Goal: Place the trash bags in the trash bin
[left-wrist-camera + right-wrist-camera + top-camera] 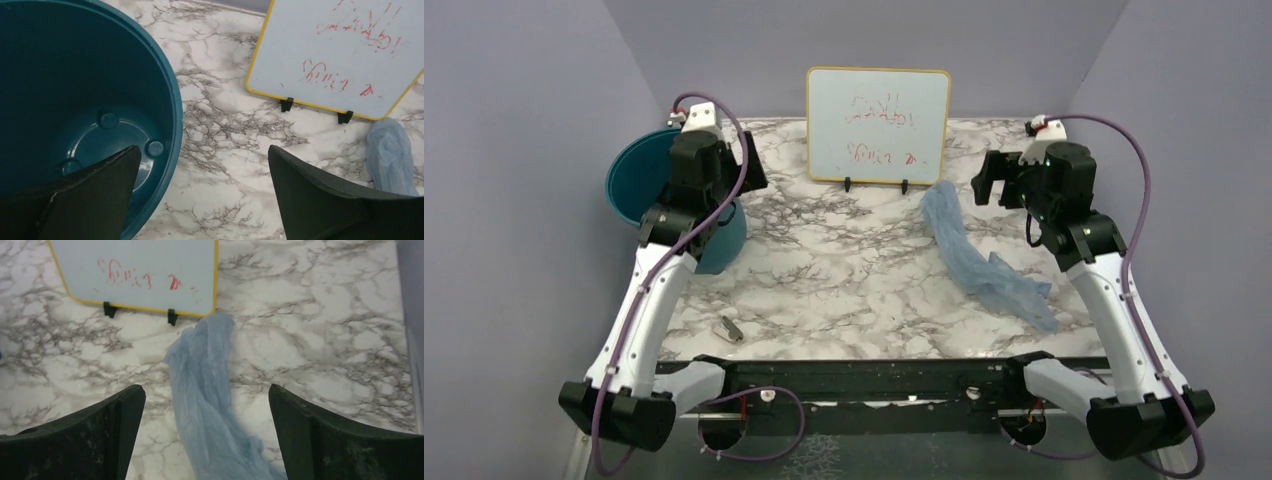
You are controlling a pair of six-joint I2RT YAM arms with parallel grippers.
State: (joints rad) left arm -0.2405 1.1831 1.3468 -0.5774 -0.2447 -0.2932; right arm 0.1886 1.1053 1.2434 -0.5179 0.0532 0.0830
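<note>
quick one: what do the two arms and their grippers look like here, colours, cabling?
Both arms match: white link shells with black joints and bases. A purple cable loops along each, held by small ties. The left gripper and right gripper have broad, matte black fingers tapering to blunt tips, slightly scuffed. A small white block with red sits atop each wrist.

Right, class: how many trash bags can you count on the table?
1. The light-blue trash bag lies stretched out on the marble table's right side, its far end near the whiteboard's right corner. Nothing suggests another hidden.

lab test booth, plain purple walls [524, 150], marble tabletop [844, 270]
</note>
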